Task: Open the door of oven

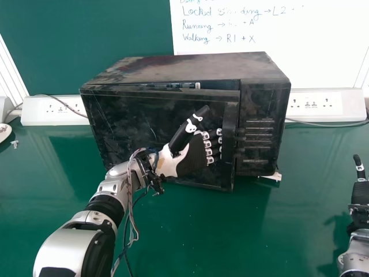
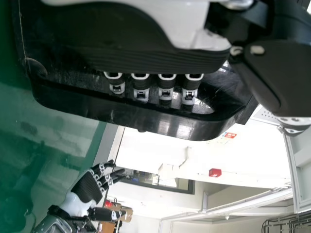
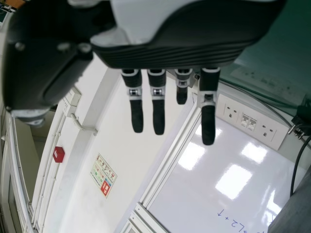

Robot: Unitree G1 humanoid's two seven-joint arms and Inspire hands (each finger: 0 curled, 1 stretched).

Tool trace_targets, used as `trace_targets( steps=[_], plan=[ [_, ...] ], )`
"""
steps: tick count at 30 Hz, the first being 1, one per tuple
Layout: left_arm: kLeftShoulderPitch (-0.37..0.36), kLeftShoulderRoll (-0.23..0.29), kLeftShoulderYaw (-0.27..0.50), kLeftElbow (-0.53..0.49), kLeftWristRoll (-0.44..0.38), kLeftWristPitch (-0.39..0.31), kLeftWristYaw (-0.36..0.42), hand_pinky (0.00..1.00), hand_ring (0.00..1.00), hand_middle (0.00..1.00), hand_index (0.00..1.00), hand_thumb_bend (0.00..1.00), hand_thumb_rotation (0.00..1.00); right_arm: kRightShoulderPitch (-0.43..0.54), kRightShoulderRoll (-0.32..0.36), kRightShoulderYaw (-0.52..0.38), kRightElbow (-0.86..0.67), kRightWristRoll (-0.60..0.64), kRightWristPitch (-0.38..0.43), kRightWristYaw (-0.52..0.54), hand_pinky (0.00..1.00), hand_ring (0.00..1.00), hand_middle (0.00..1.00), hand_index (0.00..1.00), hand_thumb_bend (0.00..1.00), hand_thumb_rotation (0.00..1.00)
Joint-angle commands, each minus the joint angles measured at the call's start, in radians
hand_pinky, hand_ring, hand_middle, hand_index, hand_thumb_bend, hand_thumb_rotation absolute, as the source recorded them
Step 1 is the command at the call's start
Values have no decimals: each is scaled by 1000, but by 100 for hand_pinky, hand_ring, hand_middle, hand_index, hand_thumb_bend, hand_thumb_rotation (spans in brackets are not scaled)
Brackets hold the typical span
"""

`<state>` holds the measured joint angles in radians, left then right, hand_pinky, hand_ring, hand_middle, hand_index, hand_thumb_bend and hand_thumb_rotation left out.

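Note:
In the head view my left hand [image 1: 193, 158] lies against the front of the black oven [image 1: 184, 66], its thumb up and its fingers curled at the raised handle strip [image 1: 229, 138] on the door's right side. The oven door [image 1: 130, 124] stands slightly ajar, with a narrow gap along its top and its right edge out from the body. In the left wrist view the fingers of my left hand [image 2: 150, 60] hook in behind the handle rim [image 2: 146, 121]; their tips are hidden. My right hand [image 1: 360, 193] is open at the right edge; the right wrist view shows this hand [image 3: 175, 53] with straight fingers.
The oven stands on a green table [image 1: 190, 231]. Behind it are a whiteboard [image 1: 277, 34] and power sockets at the left [image 1: 52, 109] and right [image 1: 314, 104], with cables along the table's back. A small white piece [image 1: 274, 176] lies by the oven's front right corner.

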<state>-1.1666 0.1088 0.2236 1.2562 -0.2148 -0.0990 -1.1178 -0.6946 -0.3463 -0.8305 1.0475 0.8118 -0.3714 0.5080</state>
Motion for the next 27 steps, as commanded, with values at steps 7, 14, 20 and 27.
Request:
trace_targets(
  steps=[7,14,20,27],
  plan=[
    [-14,7,-16,8,17,-32,-67,48,68,80,79,93,97,-10,6,6,-10,-7,-2,-18,74,81,86,82,100,93],
    [-15,9,-17,12,20,-35,-80,48,67,79,78,93,96,-13,-1,7,4,-9,-1,-26,70,78,84,84,100,92],
    [-18,10,-16,14,17,-24,-98,49,67,78,77,93,96,-12,3,11,-9,-11,-2,-46,61,74,81,82,100,88],
    [-18,12,-17,13,18,-32,-119,49,66,77,76,93,95,-12,7,13,-18,-8,0,-63,55,69,78,80,100,89]
  ],
)
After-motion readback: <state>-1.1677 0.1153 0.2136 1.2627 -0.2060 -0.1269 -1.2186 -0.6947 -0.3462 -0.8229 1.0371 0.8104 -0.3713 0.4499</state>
